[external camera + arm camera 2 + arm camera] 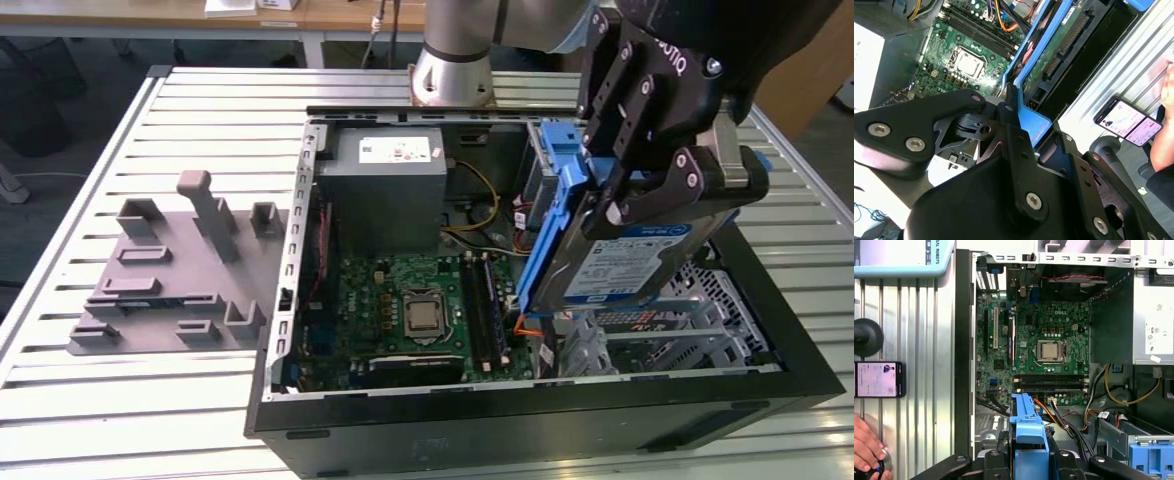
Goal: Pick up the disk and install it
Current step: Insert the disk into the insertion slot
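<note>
The disk [638, 268], a silver drive with a blue-and-white label and blue side rails, hangs tilted on edge above the right side of the open computer case [534, 425]. My black gripper [667, 205] is shut on it from above, its fingers [617, 212] pressed on the labelled face. In the second wrist view the disk's green underside [1054, 50] and blue rail show past the gripper [1004, 130]. In the first wrist view the blue rail [1029, 432] juts from the gripper [1026, 462] over the case interior.
Inside the case lie the motherboard [414, 310], a grey power supply [387, 165] and a silver drive cage [674, 340]. A grey printed fixture [174, 270] sits on the slatted table at the exterior view's left. A phone [879, 379] and a person's hand [866, 445] are beside the case.
</note>
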{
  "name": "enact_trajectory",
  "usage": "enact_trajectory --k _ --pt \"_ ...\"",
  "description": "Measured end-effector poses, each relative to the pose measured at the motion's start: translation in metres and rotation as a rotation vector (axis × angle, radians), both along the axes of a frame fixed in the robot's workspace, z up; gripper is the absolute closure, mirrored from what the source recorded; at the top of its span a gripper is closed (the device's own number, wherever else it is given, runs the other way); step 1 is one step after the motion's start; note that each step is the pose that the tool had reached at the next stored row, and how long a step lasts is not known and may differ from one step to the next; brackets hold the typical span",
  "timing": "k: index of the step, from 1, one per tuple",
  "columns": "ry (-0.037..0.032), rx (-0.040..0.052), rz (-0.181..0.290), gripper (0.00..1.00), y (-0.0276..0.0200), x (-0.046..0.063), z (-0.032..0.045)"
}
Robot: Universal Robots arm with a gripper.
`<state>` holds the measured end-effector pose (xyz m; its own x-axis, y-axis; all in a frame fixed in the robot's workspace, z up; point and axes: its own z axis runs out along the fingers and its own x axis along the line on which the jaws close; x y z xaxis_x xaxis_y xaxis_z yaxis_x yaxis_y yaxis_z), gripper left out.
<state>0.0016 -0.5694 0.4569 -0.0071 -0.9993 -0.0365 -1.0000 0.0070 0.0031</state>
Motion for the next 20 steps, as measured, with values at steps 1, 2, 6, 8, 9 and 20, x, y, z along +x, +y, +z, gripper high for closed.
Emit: enact_trajectory --k 1,2,6,8,9,20 --pt "0.0000 0.0000 0.000 0.64 0.0000 0.000 0.0000" --pt "0.0000 0.0001 0.000 0.64 0.0000 0.001 -0.0001" --pt "0.0000 0.0001 0.000 0.64 0.0000 0.002 -0.0001" --pt "0.0000 0.0001 0.000 0.64 0.0000 0.002 -0.0001" --pt "0.0000 0.0001 0.000 0.64 0.0000 0.002 -0.0001" --pt "0.0000 0.0001 0.000 0.64 -0.0001 0.011 -0.0006"
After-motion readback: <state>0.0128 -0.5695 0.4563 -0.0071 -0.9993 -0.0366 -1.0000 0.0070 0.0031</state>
